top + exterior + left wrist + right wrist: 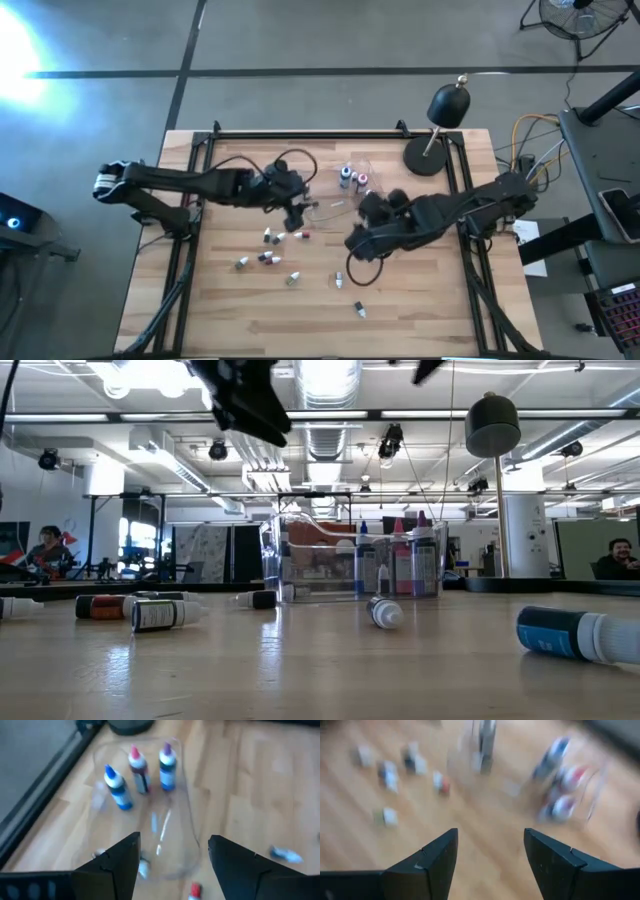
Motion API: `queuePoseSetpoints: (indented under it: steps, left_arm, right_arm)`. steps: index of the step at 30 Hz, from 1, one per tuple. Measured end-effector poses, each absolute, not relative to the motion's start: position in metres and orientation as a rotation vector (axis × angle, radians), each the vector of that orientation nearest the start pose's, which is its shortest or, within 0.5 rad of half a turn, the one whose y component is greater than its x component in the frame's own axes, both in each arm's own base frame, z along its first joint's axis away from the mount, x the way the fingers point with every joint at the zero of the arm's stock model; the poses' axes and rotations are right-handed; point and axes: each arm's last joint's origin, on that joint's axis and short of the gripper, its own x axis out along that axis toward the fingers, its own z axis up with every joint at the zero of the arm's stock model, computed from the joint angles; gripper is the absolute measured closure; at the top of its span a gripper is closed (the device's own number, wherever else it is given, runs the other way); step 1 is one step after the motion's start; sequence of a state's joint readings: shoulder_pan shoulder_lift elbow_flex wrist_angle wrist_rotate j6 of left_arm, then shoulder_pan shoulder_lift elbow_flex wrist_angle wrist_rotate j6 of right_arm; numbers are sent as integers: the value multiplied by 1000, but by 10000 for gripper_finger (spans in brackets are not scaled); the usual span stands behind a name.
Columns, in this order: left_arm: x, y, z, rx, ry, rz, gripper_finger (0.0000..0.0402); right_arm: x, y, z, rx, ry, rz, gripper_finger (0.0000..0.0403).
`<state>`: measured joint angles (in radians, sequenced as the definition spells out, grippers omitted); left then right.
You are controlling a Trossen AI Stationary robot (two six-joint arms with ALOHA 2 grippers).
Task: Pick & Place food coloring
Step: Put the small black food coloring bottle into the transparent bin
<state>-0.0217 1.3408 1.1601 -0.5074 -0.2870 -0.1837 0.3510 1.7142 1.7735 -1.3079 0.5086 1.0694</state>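
Bottles first: three tiny plastic food coloring dropper bottles (141, 770), whitish with blue, pink and purple pointed caps, stand upright inside a clear, thin-walled plastic tub (187, 825) with rounded corners, sitting toward the far middle of the table. More of the same little bottles (268, 258) lie tipped over on the pale, smooth wooden slat tabletop (420, 320), scattered on the near side of the tub, and one blue-labelled bottle (565, 633) lies on its side close to the low camera.

The left gripper (172, 857), matte black with wedge-shaped fingers, hangs just over the tub's near end, fingers half open with nothing between them. The right gripper (490, 855) hovers just beside the tub on the other side, fingers also parted and empty.

A black dome-shaped desk lamp (448, 105) on a round base stands at the far right corner.
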Motion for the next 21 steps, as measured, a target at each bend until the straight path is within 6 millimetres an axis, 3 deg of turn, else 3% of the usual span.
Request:
queuePoseSetpoints:
  steps: [6,11,16,21]
  left_arm:
    - [259,-13,313,-152,721,322,193]
    - [240,-24,309,-239,678,321,193]
    - [223,-32,300,-308,644,330,193]
    - [210,-37,288,-361,633,333,193]
  right_arm:
    - [318,112,295,606,1221,-525,183]
    - [324,134,244,785,1281,-393,183]
    - [324,155,212,949,1317,-409,184]
    - [328,177,195,998,1352,-431,184]
